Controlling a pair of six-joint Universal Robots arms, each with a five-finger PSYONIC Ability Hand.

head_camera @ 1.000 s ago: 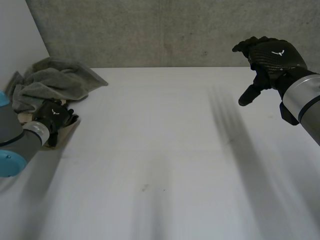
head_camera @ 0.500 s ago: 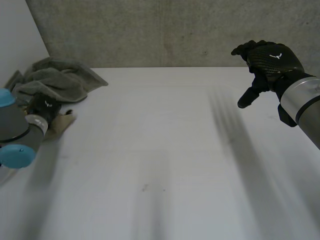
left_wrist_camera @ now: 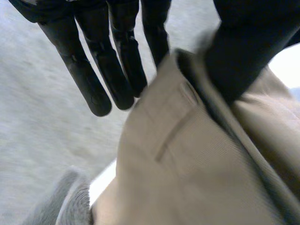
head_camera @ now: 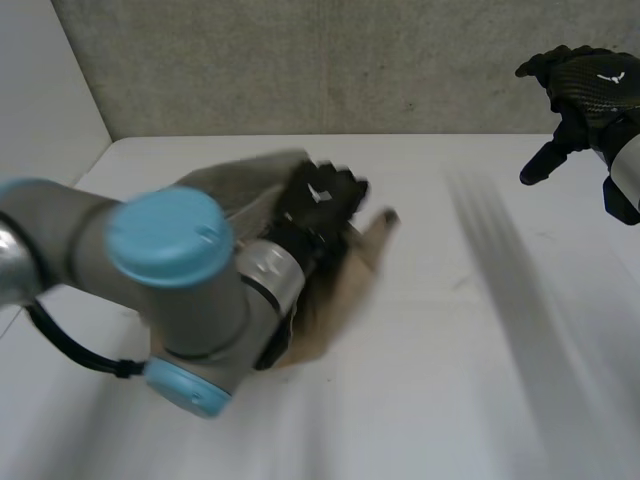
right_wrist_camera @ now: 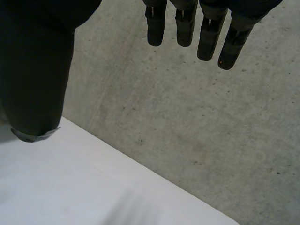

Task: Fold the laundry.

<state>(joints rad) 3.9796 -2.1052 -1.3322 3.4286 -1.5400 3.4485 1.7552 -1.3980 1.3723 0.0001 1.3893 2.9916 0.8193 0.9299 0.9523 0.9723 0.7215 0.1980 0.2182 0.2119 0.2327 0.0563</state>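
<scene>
i'm at the fetching step. my left hand (head_camera: 320,200) pinches the tan garment (head_camera: 342,275) between thumb and straight fingers, over the table (head_camera: 450,400) near its middle, with a grey towel (head_camera: 238,175) just beside it. my right hand (head_camera: 585,90) hangs spread and empty, well apart. next, i judge, spread the garment flat, then bring the right hand to an edge.

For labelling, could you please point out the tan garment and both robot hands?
tan garment (left_wrist_camera: 187,178): left wrist view, flat middle.
left robot hand (head_camera: 320,200): head view, back of hand.
right robot hand (head_camera: 590,90): head view, back of hand.
</scene>
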